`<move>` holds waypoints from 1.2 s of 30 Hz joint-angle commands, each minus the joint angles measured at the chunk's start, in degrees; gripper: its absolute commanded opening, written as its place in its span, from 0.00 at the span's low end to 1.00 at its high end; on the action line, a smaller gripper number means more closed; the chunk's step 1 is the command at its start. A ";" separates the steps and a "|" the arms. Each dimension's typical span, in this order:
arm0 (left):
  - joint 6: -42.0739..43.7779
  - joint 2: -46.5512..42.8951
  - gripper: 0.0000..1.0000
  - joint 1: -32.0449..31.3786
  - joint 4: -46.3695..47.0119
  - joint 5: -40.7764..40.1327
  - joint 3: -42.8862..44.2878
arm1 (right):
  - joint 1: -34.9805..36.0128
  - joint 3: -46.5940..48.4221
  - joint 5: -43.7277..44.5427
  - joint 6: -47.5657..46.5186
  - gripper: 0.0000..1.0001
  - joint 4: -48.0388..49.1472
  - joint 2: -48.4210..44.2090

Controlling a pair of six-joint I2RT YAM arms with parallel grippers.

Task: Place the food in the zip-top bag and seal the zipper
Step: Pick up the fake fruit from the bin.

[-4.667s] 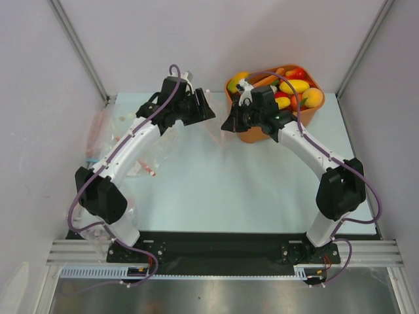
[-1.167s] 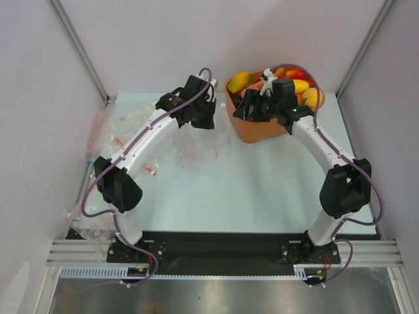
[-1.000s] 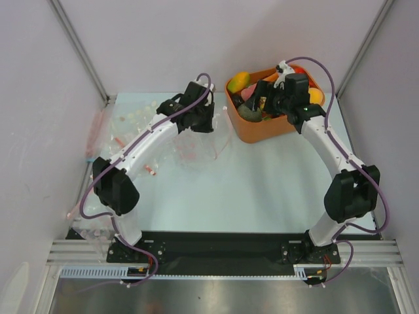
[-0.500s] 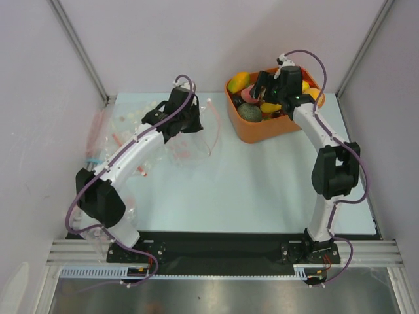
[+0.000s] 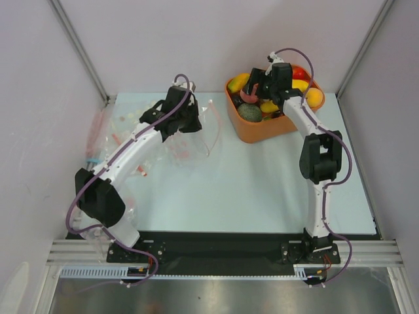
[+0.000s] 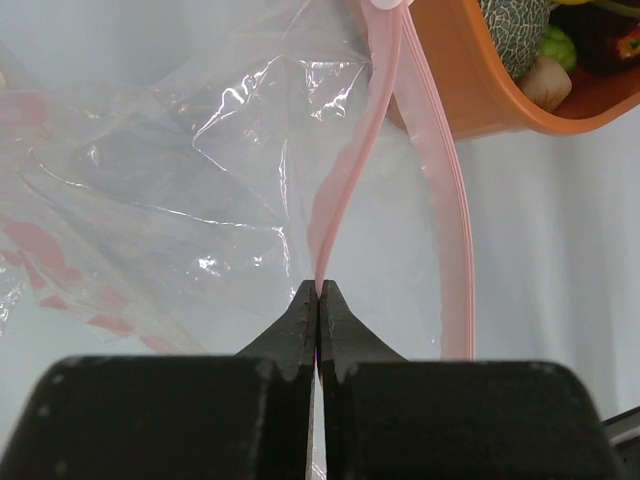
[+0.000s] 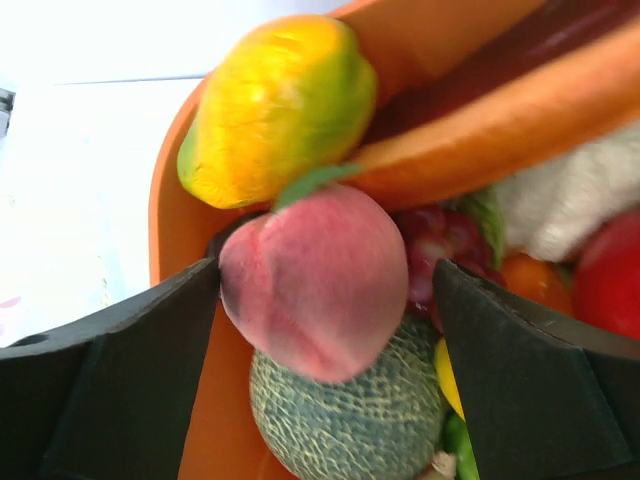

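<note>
Far on the left of the table point(image 5: 262, 190) lies a messy heap of clear plastic point(image 5: 105, 131) with red marks on it. Next to it the left arm reaches out toward the back of the table.

The left gripper point(image 6: 318, 300) has its two black fingers pressed tight together. They pinch the pink zipper point(image 6: 345, 180) of the bag point(image 6: 200, 170) at one spot. From the pinch, one side of the strip goes up in a bend. The other side runs beside it with a gap between them (so the mouth is apart there, not sealed). The bag is crinkly and see-through, and it hangs from the left gripper above the table just left of the tub.

The orange tub point(image 5: 262, 134) stands at the back of the table. The food point(image 5: 314, 98) I can see is piled inside it.

The right gripper point(image 7: 325, 290) hangs over the left end of the tub with its fingers spread wide. A pink peach point(image 7: 315, 300) sits between them. One finger touches the peach and the other stands a little off it, so it is not squeezed.

A yellow-green mango point(image 7: 280, 110) lies above the peach and a bumpy green melon point(image 7: 350, 410) lies under it. To the right are a long carrot point(image 7: 500, 130) and a red tomato point(image 7: 610, 270).
</note>
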 commanded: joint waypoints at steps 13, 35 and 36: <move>4.77 1.52 0.00 0.23 -2.66 2.00 6.42 | 1.74 3.45 -2.99 2.70 0.56 -5.85 -1.80; -0.06 7.40 0.00 0.06 -4.94 8.94 14.14 | 6.04 -21.09 -20.47 4.63 0.53 2.69 -31.16; -0.76 7.41 0.00 0.05 -5.12 9.11 14.68 | 7.44 -21.27 -20.57 4.72 0.53 2.43 -31.86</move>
